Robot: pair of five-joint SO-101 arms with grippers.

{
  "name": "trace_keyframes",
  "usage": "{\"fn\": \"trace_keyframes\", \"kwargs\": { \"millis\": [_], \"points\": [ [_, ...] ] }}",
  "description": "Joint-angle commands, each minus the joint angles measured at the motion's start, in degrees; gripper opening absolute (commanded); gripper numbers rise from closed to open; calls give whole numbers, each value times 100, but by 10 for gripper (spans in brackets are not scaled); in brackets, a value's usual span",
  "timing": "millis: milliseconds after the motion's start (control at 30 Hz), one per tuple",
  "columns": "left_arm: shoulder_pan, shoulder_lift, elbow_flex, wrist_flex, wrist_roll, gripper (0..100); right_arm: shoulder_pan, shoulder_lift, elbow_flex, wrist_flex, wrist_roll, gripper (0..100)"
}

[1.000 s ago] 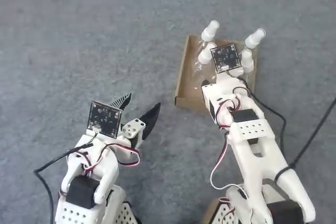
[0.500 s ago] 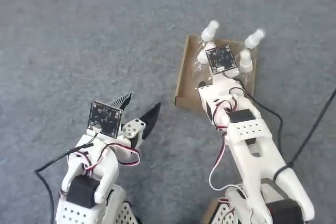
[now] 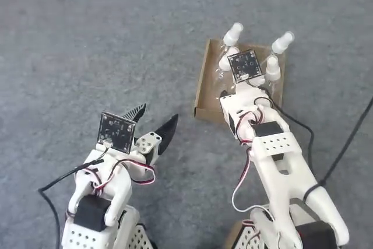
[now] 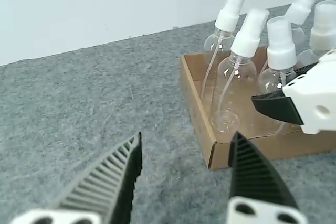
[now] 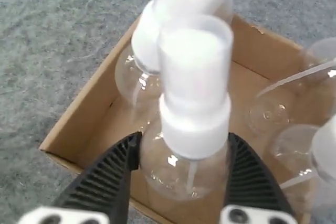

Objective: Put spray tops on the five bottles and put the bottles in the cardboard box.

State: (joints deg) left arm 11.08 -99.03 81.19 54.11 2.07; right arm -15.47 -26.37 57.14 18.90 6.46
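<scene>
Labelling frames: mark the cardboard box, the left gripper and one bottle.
cardboard box (image 3: 201,83), high view, side wall.
left gripper (image 4: 186,136), left wrist view, midway between fingertips.
bottle (image 5: 176,171), right wrist view, clear body.

Clear white-capped bottles (image 4: 233,87) upright in cardboard box (image 4: 262,153), seemingly five.

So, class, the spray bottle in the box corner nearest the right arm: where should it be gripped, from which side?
The spray bottle: probably its round clear body under the spray top, coming over the near wall of the cardboard box; it stands upright, other bottles crowding behind.
</scene>
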Motion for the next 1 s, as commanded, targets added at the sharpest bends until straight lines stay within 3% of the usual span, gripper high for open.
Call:
{"fn": "trace_keyframes", "kwargs": {
  "millis": [0, 433, 967],
  "points": [
    [-18, -88, -48, -167, -18, 250, -40, -101, -202, -84, 79, 235],
    [-18, -88, -48, -167, -18, 250, -40, -101, -343, -75, 97, 245],
    [-18, -88, -48, -167, -18, 250, -40, -101, -1644, 1385, 97, 245]
  ]
}}
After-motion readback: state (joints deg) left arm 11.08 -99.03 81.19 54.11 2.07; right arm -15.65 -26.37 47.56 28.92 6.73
